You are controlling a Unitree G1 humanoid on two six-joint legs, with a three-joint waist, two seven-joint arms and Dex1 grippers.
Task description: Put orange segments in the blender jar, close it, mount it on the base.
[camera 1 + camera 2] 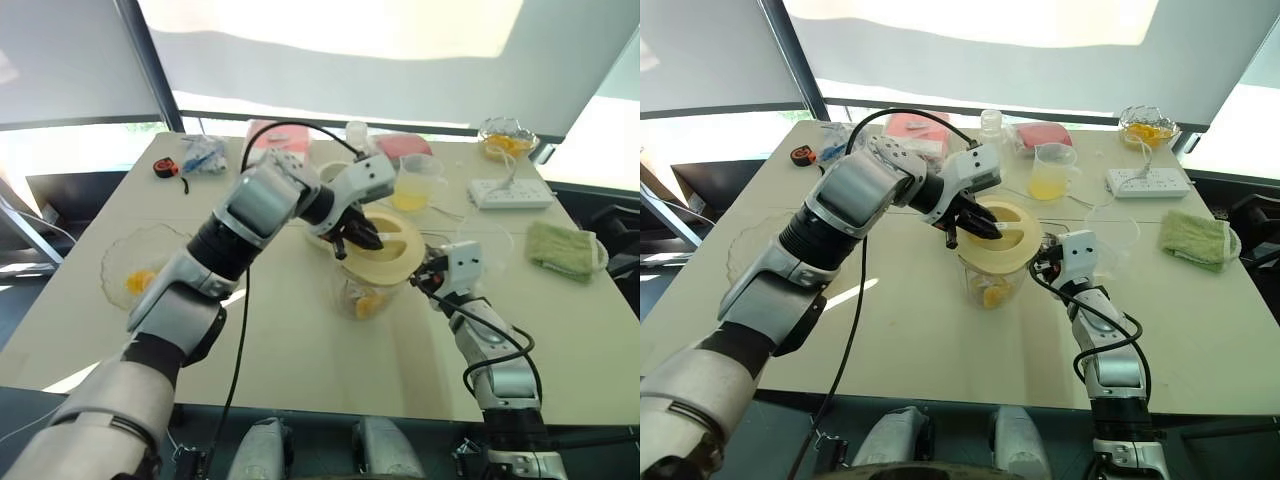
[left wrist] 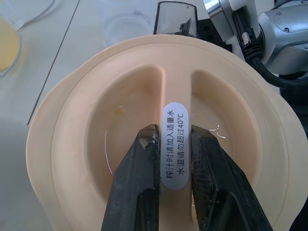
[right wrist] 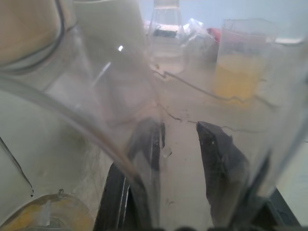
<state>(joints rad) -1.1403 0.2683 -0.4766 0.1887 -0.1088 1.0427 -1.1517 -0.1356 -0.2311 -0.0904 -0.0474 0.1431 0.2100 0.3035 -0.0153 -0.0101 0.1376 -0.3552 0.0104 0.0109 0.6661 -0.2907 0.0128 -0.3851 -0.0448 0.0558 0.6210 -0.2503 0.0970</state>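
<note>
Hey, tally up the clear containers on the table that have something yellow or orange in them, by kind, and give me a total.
Blender jar, orange segments inside: 1
Measuring cup with yellow juice: 1
Shallow glass bowl holding orange pieces: 1
Small glass bowl of orange pieces at the far edge: 1
Total: 4

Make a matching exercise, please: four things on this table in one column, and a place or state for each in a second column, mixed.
Things:
1. cream lid
2. blender jar
3. measuring cup
4. green cloth

Places or states:
a. lies near the table's right edge
b. its centre rib is pinched by the left end effector
c. holds pale yellow juice, behind the jar
d. has orange segments at its bottom and is gripped by the right end effector

Pairs: 1-b, 2-d, 3-c, 4-a
</note>
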